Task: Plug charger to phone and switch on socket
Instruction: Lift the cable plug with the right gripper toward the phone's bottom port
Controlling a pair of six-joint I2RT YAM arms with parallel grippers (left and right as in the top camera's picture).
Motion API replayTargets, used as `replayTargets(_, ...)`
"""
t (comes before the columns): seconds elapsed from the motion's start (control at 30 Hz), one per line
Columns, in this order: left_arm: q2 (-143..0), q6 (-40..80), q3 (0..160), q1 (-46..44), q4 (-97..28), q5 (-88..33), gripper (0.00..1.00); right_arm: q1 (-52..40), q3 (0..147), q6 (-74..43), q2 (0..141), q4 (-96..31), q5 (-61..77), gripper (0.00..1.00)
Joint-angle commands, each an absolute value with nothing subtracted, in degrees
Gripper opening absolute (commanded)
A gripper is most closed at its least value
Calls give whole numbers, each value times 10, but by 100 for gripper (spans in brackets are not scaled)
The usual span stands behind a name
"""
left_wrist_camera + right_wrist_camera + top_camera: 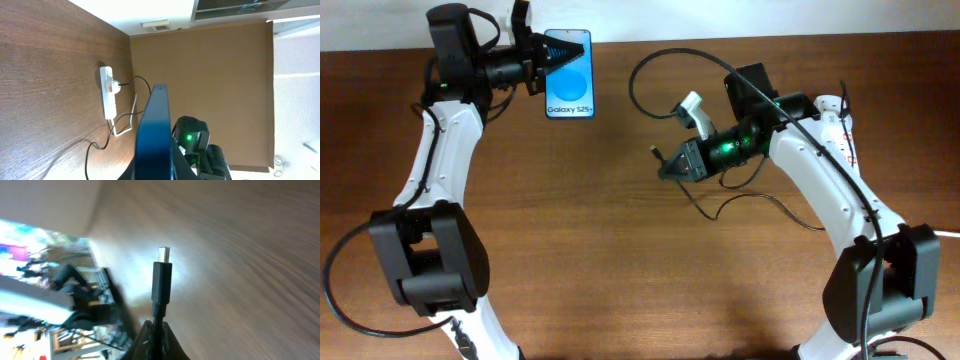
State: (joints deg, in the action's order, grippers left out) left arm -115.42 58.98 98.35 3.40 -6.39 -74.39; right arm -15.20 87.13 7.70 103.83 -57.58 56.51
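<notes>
The phone (572,92), with a bright blue screen, is at the back left of the table. My left gripper (552,58) is shut on its end. In the left wrist view the phone (155,125) shows edge-on between the jaws (155,172). My right gripper (667,166) is shut on the charger (642,62), a thin black cable that loops back across the table. Its plug tip (163,255) sticks out past the fingers (157,341) and points left toward the phone, well apart from it. The white socket (107,95) has a red switch; in the overhead view the socket (826,108) is partly hidden by my right arm.
A thick white cord (122,127) leaves the socket. Thin black cable (760,200) trails on the wood under my right arm. The table's back edge meets a white wall just behind the phone.
</notes>
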Motion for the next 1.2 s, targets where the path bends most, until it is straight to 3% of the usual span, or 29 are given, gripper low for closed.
replayTargets(0.0,-1147,584,985,34,-60,-751,0,-198,870,15,1042,-528,640,4)
replayTargets(0.27,-1147,613,985,30,-60,-630,0,-262,870,-299,1042,-320,571,4)
replayTargets(0.4,-1147,628,985,19,-60,-592,0,-282,870,-399,1042,-229,557,4)
replayTargets(0.77,-1147,639,985,15,-55,-592,0,-292,870,-486,1042,-145,543,4)
replayTargets(0.93,-1147,700,985,15,28,-593,0,-292,870,-551,1042,-47,534,4)
replayTargets(1.17,-1147,752,985,26,43,-597,0,-274,870,-560,1042,-38,529,4)
